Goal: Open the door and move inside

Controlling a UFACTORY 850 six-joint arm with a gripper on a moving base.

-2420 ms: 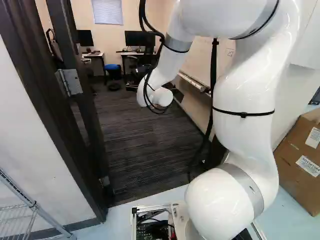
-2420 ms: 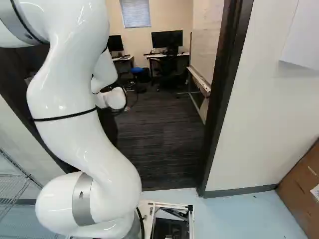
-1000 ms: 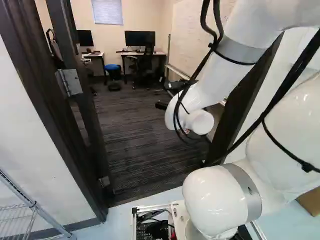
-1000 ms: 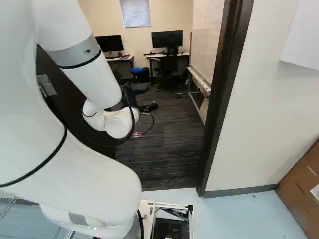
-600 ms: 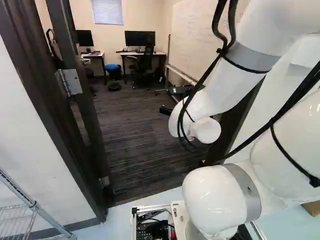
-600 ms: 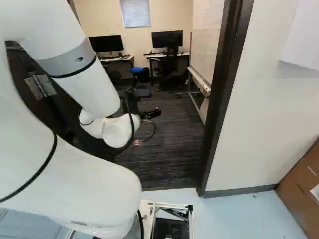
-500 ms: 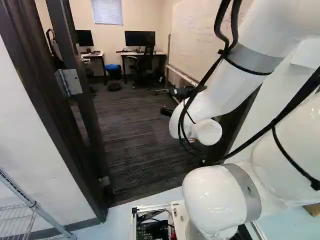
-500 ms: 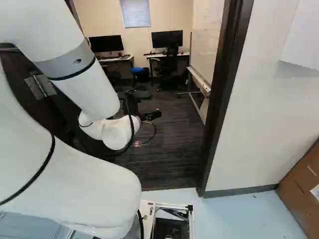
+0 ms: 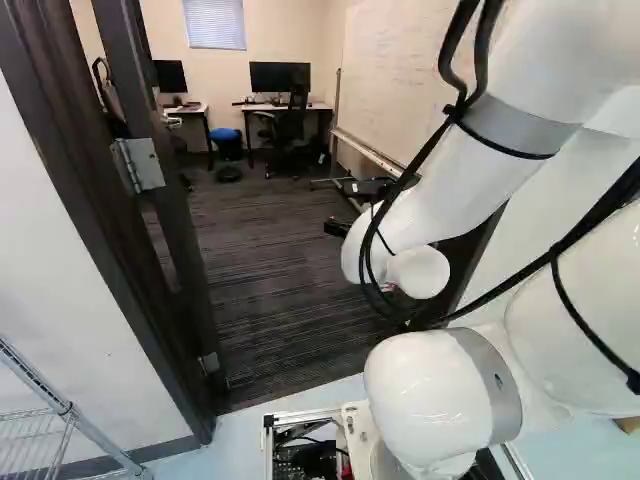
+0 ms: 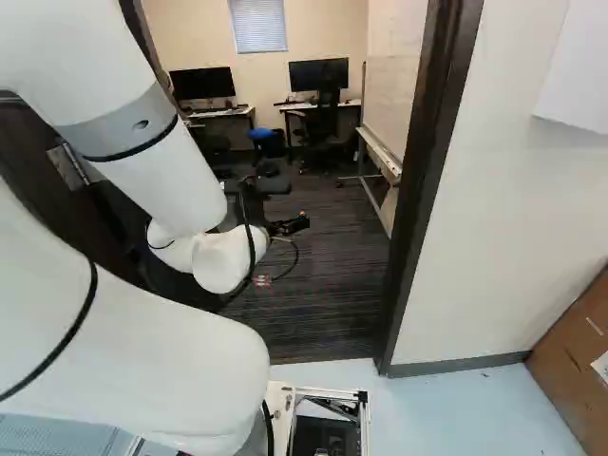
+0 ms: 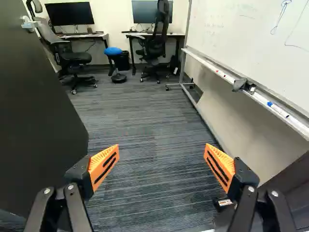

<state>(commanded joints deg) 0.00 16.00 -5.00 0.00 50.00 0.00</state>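
door (image 11: 38, 121), the task's item, was found standing open into the room, its hinge (image 9: 138, 165) at the left of the left base view and its metal handle (image 11: 29, 23) near the panel's far edge. the arm (image 9: 445, 190) reached forward through the doorway. the gripper (image 10: 290, 225) was over the dark carpet (image 11: 145, 140), its fingers spread wide, with carpet visible between the orange pads (image 11: 105, 164). in the wrist view the door was beside the gripper on one side; a whiteboard (image 11: 251, 24) stood on the other, a blue-capped marker (image 11: 277, 109) lying along its tray (image 11: 200, 59). the base (image 9: 355, 425) sat on the pale floor (image 10: 475, 408) outside the threshold. at the far wall, a monitor (image 11: 70, 13) stood toward the rear edge of one desk (image 11: 91, 36). a blue stool (image 11: 113, 50) was between that desk and a second one. a cardboard box (image 10: 575, 370) was noted at the right of the right base view.
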